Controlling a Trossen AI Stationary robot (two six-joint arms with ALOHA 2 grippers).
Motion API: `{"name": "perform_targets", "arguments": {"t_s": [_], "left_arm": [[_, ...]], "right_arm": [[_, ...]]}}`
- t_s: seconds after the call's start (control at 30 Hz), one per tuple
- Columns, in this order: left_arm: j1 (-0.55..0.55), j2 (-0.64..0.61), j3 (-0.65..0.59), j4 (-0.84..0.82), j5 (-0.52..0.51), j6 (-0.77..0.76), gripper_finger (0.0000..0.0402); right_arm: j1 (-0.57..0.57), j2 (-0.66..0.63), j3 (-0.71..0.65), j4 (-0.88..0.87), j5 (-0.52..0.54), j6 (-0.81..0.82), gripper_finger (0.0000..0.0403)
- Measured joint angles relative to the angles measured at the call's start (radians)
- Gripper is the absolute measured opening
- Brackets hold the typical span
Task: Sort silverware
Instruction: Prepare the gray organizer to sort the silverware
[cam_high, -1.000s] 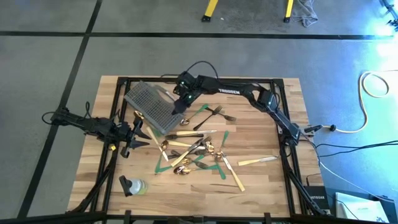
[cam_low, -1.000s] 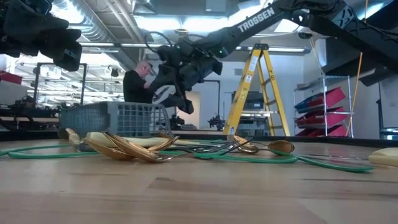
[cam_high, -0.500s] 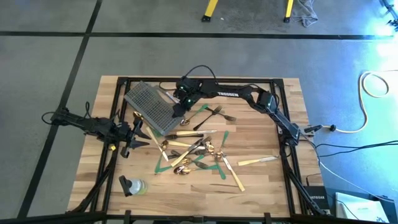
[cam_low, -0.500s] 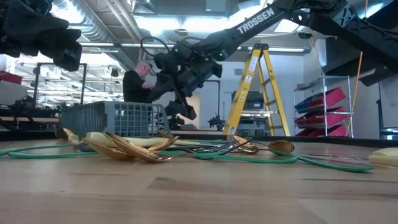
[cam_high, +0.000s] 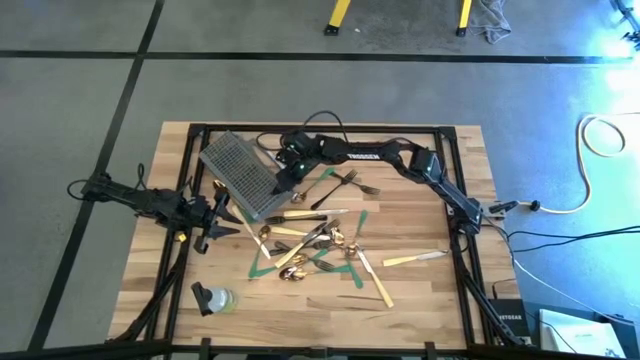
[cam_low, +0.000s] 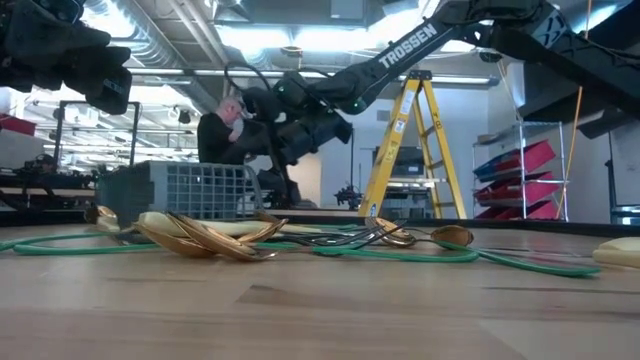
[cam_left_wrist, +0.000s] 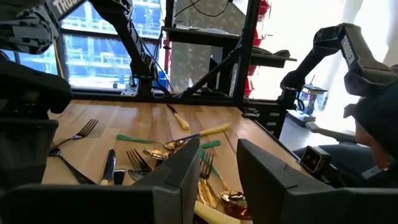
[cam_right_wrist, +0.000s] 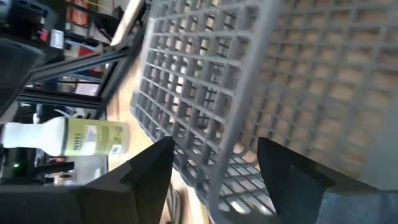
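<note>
right gripper (cam_high: 283, 172) open at basket (cam_high: 240, 172) edge; silverware (cam_high: 310, 240) mid-table.

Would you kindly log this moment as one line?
right gripper: open, at grey wire mesh basket | left gripper: idle, table's left | gold, dark, cream silverware: unsorted

"TROSSEN" on right arm (cam_low: 410, 45)

Two matte black jointed arms. Right arm (cam_high: 375, 157) upper centre of frame: white TROSSEN lettering, green indicator light, looped black cable. Left arm (cam_high: 140, 200) at left: yellow spot near its wrist. Chunky dark angular fingers (cam_left_wrist: 180, 180).
</note>
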Motion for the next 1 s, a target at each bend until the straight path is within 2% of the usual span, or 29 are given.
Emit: {"name": "perform_targets", "arguments": {"t_s": [0.23,0.47,0.63,1.0], "left_arm": [[0.000,0.000,0.000,0.000,0.000,0.000,0.0092],[0.000,0.000,0.000,0.000,0.000,0.000,0.0092],[0.000,0.000,0.000,0.000,0.000,0.000,0.0092],[0.000,0.000,0.000,0.000,0.000,0.000,0.0092]], "right_arm": [[0.006,0.004,-0.001,0.058,-0.036,0.051,0.0217],[0.021,0.004,-0.001,0.147,-0.019,0.155,0.0203],[0.032,0.004,-0.001,0.188,-0.020,0.183,0.0169],[0.038,0.004,-0.001,0.177,-0.007,0.175,0.0070]]}}
